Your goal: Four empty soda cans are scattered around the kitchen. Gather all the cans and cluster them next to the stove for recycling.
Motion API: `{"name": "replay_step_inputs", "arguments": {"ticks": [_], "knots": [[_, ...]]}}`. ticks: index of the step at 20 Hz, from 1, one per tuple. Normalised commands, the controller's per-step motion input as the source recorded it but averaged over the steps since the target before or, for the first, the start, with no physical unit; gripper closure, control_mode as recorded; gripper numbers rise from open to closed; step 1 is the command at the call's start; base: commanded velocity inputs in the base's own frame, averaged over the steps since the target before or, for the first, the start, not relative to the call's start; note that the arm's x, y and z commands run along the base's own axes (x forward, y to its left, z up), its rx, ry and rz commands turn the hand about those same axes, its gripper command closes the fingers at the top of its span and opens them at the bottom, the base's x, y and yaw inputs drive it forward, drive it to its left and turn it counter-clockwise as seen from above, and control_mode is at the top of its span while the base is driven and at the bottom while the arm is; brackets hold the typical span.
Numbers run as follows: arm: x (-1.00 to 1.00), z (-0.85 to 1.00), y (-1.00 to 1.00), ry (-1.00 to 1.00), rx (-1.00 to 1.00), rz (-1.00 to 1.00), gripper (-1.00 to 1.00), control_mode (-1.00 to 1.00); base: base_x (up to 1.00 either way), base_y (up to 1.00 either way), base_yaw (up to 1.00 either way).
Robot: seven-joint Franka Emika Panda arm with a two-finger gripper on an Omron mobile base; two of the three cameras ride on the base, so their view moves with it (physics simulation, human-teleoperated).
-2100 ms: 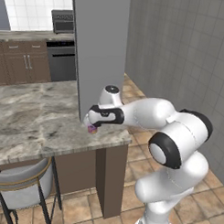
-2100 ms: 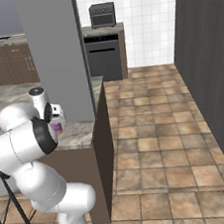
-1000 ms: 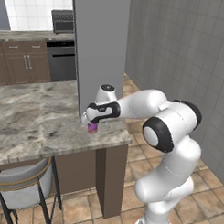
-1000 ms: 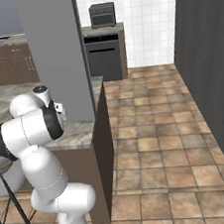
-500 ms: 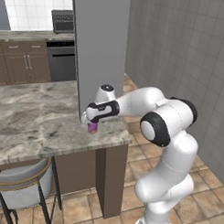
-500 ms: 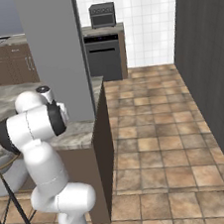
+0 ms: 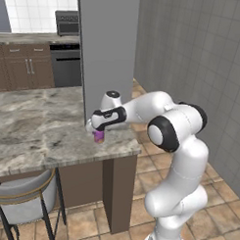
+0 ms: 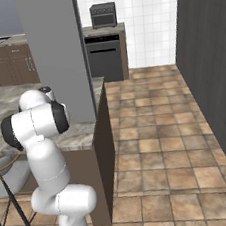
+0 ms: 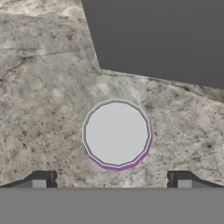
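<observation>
1. A pink-purple soda can (image 7: 98, 136) stands upright on the marble counter (image 7: 38, 129), near the counter's end and just beside the foot of a tall grey pillar (image 7: 106, 53).
2. From the hand view the can (image 9: 117, 133) shows its flat grey lid from straight above, with a thin purple edge showing along the lower side. The pillar's dark base (image 9: 162, 39) lies just beyond it.
3. The claw (image 7: 95, 130) hangs directly over the can, pointing down at it. In the left base view it sits so close to the can's top that contact cannot be told.
4. In the hand view the claw (image 9: 111, 180) has its two dark fingertips (image 9: 41, 179) spread wide, one to each side of the lid and well apart from it. The jaws stand fully apart and grip nothing.
5. The white arm (image 7: 156, 118) reaches from the base across the counter's end, forearm nearly level, elbow joint dark.
6. In the right base view the arm (image 8: 38, 125) stands in front of the counter (image 8: 84, 131); the can is hidden behind it there.
7. A grey stool with a curved back (image 7: 21, 202) is tucked at the counter's near side.
8. At the far wall stands a dark built-in appliance (image 7: 67, 66) among brown cabinets (image 7: 23, 69), with a small black microwave (image 8: 103, 15) on the counter above.
9. The floor (image 8: 159, 144) is brown tile.
</observation>
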Motion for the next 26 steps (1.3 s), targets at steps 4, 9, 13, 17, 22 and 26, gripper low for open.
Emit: {"name": "replay_step_inputs", "arguments": {"ticks": [4,9,13,17,22,26], "knots": [[0.17,-0.12,0.09,0.03,0.0,0.0,-1.0,-1.0,0.0,0.0,0.0],[0.1,-0.1,0.08,0.0,0.0,0.0,-1.0,-1.0,0.0,0.0,0.0],[0.11,-0.08,0.09,0.0,0.0,0.0,-1.0,-1.0,0.0,0.0,0.0],[0.11,-0.08,0.1,0.0,0.0,0.0,-1.0,-1.0,0.0,0.0,0.0],[0.02,-0.06,0.05,0.0,0.0,0.0,1.0,-1.0,0.0,0.0,0.0],[0.0,0.0,0.0,0.0,0.0,0.0,1.0,-1.0,0.0,0.0,0.0]]}}
